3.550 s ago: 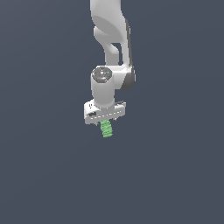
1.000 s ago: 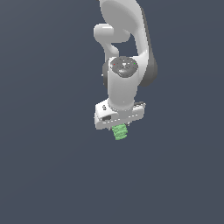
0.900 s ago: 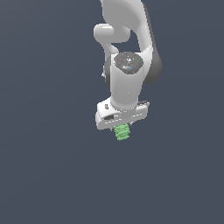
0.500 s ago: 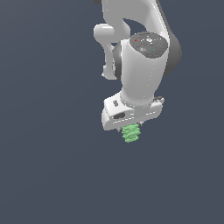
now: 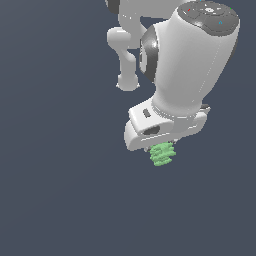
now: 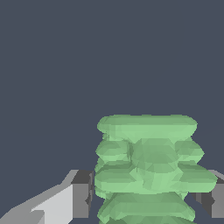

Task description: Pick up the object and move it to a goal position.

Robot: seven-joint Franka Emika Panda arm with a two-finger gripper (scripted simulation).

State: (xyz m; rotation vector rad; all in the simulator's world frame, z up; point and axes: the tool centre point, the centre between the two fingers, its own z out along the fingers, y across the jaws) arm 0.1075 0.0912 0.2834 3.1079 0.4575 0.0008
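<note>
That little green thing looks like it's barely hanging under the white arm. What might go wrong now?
1. The green ridged piece sticks out well below the tool, gripped only near one end, so a quick swing might tilt or loosen it.
2. Its surface is bumpy rings, and the fingers press on just a few ridges, so it may slip.
3. No surface shows beneath it in either view; if it slips, it would likely fall away.

Light-green ridged cylinder (image 5: 162, 153), banded in stacked rings; white hand (image 5: 161, 146) with dark-grey fingertip pads (image 6: 82, 193); flat slate-blue backdrop all around.
</note>
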